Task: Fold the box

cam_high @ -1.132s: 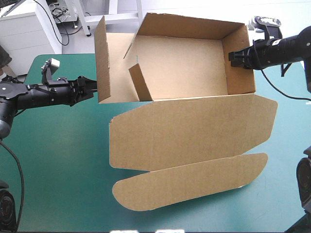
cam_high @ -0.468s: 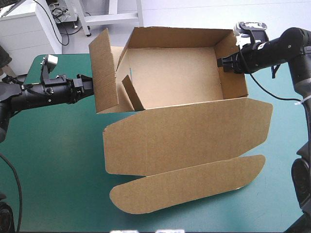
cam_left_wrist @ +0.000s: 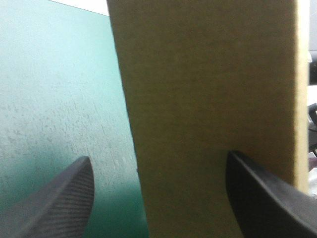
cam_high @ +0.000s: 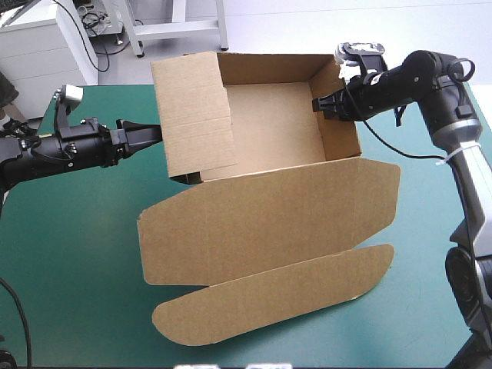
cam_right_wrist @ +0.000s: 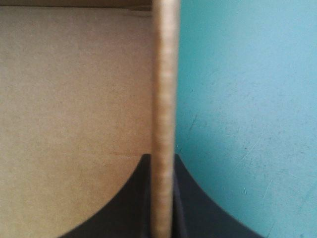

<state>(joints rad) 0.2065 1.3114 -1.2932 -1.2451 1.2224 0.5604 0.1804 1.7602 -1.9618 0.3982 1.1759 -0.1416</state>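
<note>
The box point(cam_high: 269, 127) sat on the far half of the cover point(cam_high: 77, 254) as an open tray, its far wall by the table's far edge. Its lid point(cam_high: 269, 219) lay flat toward the near edge. The lid's rounded flap point(cam_high: 269, 296) stopped short of the near edge, leaving a strip of bare cover.

The left wall point(cam_high: 196, 115) leaned inward over the tray's left end. The left gripper point(cam_high: 154, 134) reached in level from the table's left side to that wall's outer edge. In the left wrist view the left gripper point(cam_left_wrist: 158, 156) had its fingers point(cam_left_wrist: 59, 203) spread wide apart, with the board standing beyond their tips. The board stood close to one finger, though whether they touched could not be told. The other finger stood clear, with cover showing in the gap.

The right wall point(cam_high: 338, 108) stood upright. The right gripper point(cam_high: 317, 105) had it by the top edge, nearer the far corner than the lid. In the right wrist view the right gripper point(cam_right_wrist: 162, 156) was clamped on it, the fingers point(cam_right_wrist: 119, 198) pressed to either face of the thin edge. The tray's brown inside lay on one side of that edge and bare cover on the other.

Bare cover lay to the left of the lid, under and in front of the left arm. A narrower stretch lay to the right of the lid, below the right arm.
</note>
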